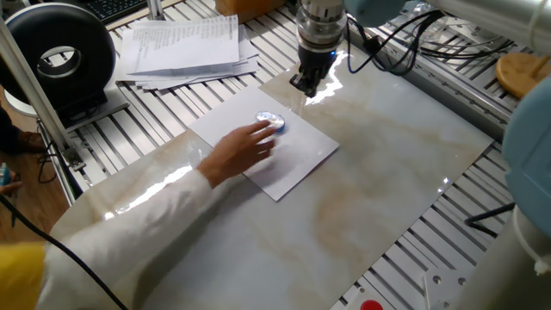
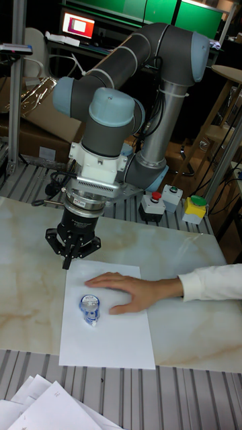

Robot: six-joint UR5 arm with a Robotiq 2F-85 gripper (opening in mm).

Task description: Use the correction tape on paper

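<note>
At frame centre of the fixed view, a person's hand [image 1: 244,148] reaches open over the paper [image 1: 297,159], fingertips close to the correction tape [image 1: 272,120]. Above, the gripper [image 1: 307,87] hangs empty.

Left of centre in the tall view, gripper [image 2: 72,255] fingers look closed.

A white-sleeved human hand [image 1: 245,148] reached over the paper [image 1: 297,155], its fingertips close to the correction tape [image 1: 272,120] near the sheet's far edge. The gripper [image 1: 306,83] hung just beyond the paper's far corner, above the marble bench [image 1: 362,172], holding nothing. A stack of printed papers [image 1: 185,45] sat off the bench's far left corner.
</note>
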